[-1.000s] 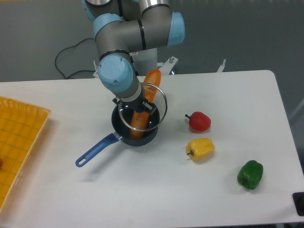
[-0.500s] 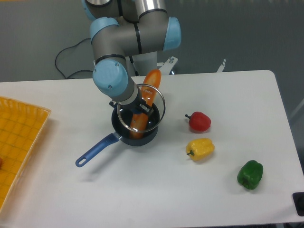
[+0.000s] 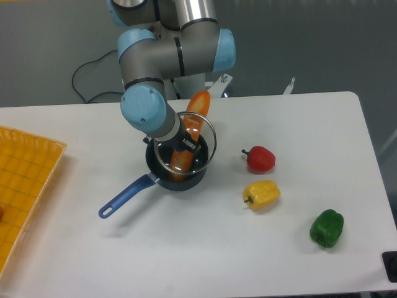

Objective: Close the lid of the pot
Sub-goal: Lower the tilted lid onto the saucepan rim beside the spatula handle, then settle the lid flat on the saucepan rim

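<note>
A: Where is the round clear glass lid with the thin silver rim (image 3: 197, 141)?
B: At the gripper (image 3: 188, 144), tilted over the small dark navy saucepan with the long blue handle (image 3: 162, 176), resting against a long orange vegetable (image 3: 193, 119) that stands in the pan.

A: And the gripper's state?
B: It reaches the lid's centre; whether the fingers clasp the knob cannot be told.

A: Surroundings?
B: To the gripper's left lie a red pepper (image 3: 259, 159), a yellow pepper (image 3: 261, 195) and, farther off, a green pepper (image 3: 326, 228); a yellow tray (image 3: 25, 180) sits far right.
</note>
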`<action>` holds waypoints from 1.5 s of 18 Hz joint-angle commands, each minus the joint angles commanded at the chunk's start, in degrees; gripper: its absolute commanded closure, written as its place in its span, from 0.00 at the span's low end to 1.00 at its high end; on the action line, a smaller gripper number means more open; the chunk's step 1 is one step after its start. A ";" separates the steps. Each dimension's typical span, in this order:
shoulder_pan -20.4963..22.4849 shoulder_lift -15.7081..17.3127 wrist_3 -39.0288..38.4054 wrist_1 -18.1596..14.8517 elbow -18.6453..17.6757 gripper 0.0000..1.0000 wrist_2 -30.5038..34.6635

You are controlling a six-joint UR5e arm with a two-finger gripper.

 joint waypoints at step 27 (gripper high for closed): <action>-0.71 -1.93 -1.32 0.18 0.70 0.54 0.53</action>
